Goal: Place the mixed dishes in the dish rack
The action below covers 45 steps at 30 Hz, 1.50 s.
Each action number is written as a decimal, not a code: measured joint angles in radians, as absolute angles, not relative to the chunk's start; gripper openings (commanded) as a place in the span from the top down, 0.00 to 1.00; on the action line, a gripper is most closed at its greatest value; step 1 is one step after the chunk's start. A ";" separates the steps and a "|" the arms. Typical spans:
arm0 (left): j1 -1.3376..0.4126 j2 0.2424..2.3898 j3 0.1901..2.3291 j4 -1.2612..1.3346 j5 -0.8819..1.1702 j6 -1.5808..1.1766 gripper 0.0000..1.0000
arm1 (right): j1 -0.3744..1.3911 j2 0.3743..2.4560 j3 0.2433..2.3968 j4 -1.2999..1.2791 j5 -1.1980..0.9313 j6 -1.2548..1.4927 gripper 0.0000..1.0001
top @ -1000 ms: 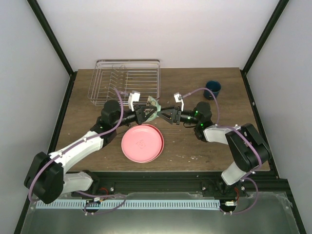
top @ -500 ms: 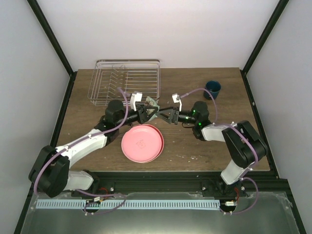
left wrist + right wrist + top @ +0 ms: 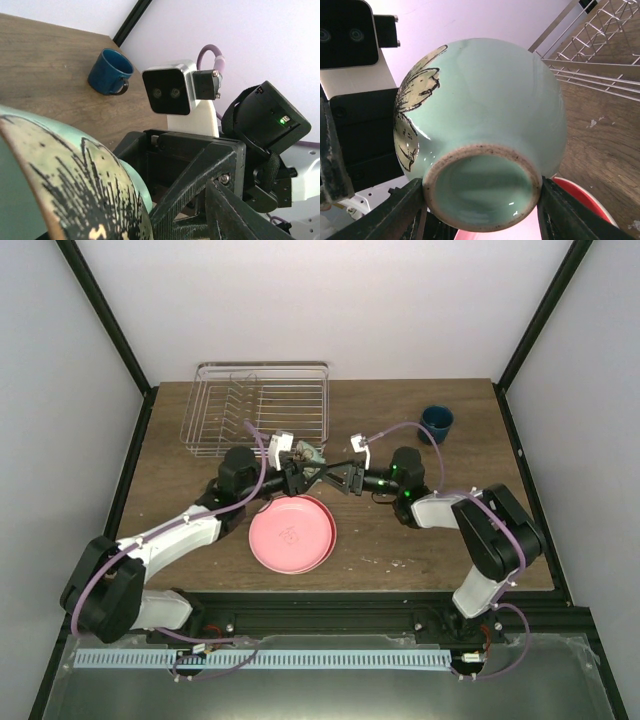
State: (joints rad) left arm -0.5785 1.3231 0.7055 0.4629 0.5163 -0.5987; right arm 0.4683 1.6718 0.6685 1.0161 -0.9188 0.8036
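- The right end effector (image 3: 482,184) is closed on the bowl (image 3: 485,100). Its two dark fingers (image 3: 407,210) press against either side of the bowl's unglazed foot ring.
- The left end effector (image 3: 300,470) faces it from the other side, at the bowl's rim. Its jaws stand apart, but I cannot tell how far, or whether they touch the bowl, because its own fingers are not both clearly visible in any view.
- The bowl is pale mint green with black brush marks on its side and around the rim. It is turned on its side, with the foot towards the right arm and the mouth towards the left arm.
- It is held up off the table (image 3: 400,540), between the two end effectors, near the middle of the table.
- The wire rack (image 3: 260,367) stands just beyond the bowl, at the far left of the table. The bowl is close to the rack's near right corner but not inside it.
- A pink plate (image 3: 292,533) lies flat on the table on the near side of both end effectors.
- A dark blue cup (image 3: 437,420) stands upright at the far right of the table, well apart from the rack and the bowl.
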 measured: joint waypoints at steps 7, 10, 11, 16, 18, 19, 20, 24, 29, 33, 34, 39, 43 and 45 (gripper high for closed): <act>-0.562 1.319 0.686 0.408 0.487 -0.574 0.46 | 0.453 1.673 0.669 1.016 -0.913 0.801 0.43; -0.551 1.316 0.678 0.384 0.471 -0.565 0.46 | 0.444 1.673 0.668 1.015 -0.912 0.800 0.43; -0.551 1.316 0.678 0.379 0.468 -0.564 0.46 | 0.442 1.673 0.668 1.012 -0.911 0.797 0.43; -0.549 1.316 0.678 0.370 0.462 -0.553 0.46 | 0.440 1.673 0.668 0.982 -0.900 0.779 0.43; -0.549 1.316 0.678 0.370 0.462 -0.551 0.46 | 0.440 1.676 0.668 0.971 -0.894 0.773 0.43; -0.549 1.316 0.678 0.370 0.461 -0.549 0.46 | 0.440 1.678 0.668 0.966 -0.892 0.770 0.43; -0.549 1.316 0.678 0.370 0.462 -0.549 0.46 | 0.440 1.682 0.668 0.964 -0.891 0.767 0.43; -0.548 1.316 0.678 0.370 0.463 -0.546 0.49 | 0.440 1.704 0.668 0.952 -0.885 0.755 0.43; -0.548 1.316 0.678 0.370 0.464 -0.544 0.56 | 0.437 1.712 0.668 0.935 -0.880 0.748 0.43; -0.548 1.316 0.678 0.370 0.465 -0.542 0.47 | 0.435 1.712 0.668 0.934 -0.880 0.744 0.43; -0.548 1.316 0.678 0.369 0.466 -0.541 0.43 | 0.434 1.712 0.668 0.933 -0.878 0.744 0.43; -0.548 1.316 0.678 0.351 0.452 -0.536 0.25 | 0.428 1.712 0.668 0.915 -0.874 0.736 0.43; -0.547 1.317 0.678 0.303 0.421 -0.521 0.19 | 0.423 1.707 0.668 0.878 -0.859 0.716 0.43; -0.545 1.317 0.678 0.279 0.400 -0.519 0.18 | 0.420 1.698 0.668 0.854 -0.852 0.706 0.43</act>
